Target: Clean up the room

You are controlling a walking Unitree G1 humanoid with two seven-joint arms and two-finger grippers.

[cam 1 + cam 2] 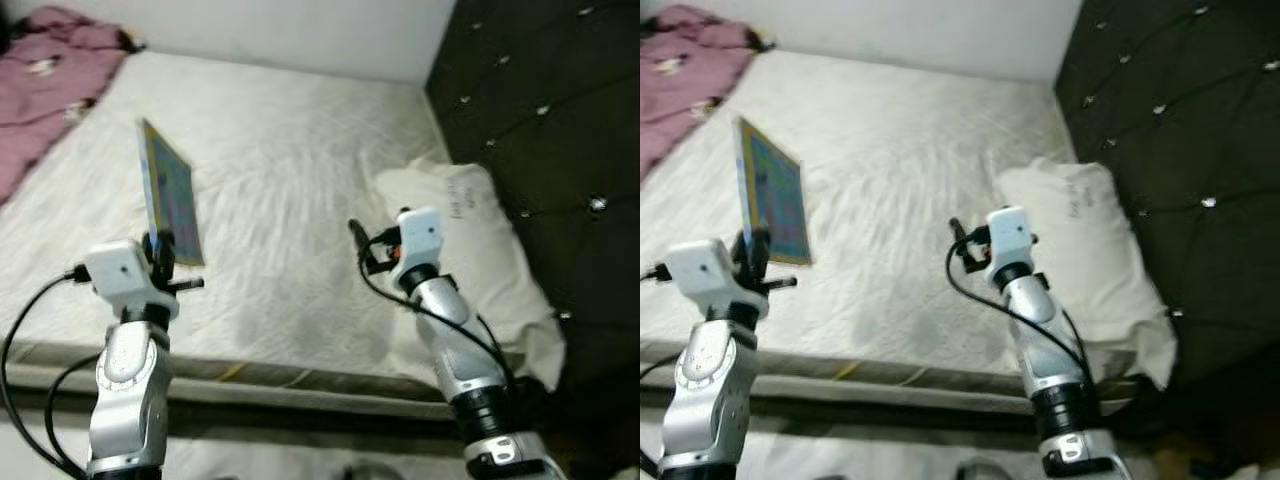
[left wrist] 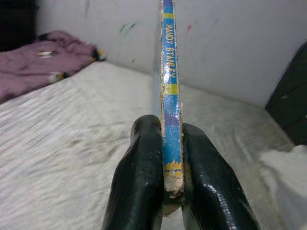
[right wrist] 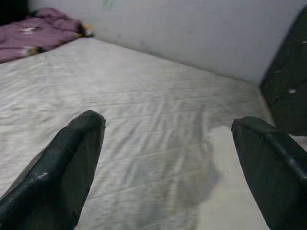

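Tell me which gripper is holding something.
The left gripper: its fingers clamp a thin blue book upright above the bed. The right gripper is open, empty.

Thin blue-spined picture book [image 1: 170, 192], upright on edge above the white bed [image 1: 300, 200].

Right hand [image 3: 168, 158] over bed [image 3: 158, 100], two black fingers [image 3: 62, 167] spread wide apart, nothing between. Purple blanket [image 3: 36, 31] bunched at far corner by white wall [image 3: 192, 28]. Dark tufted headboard [image 3: 288, 86] along bed's edge.
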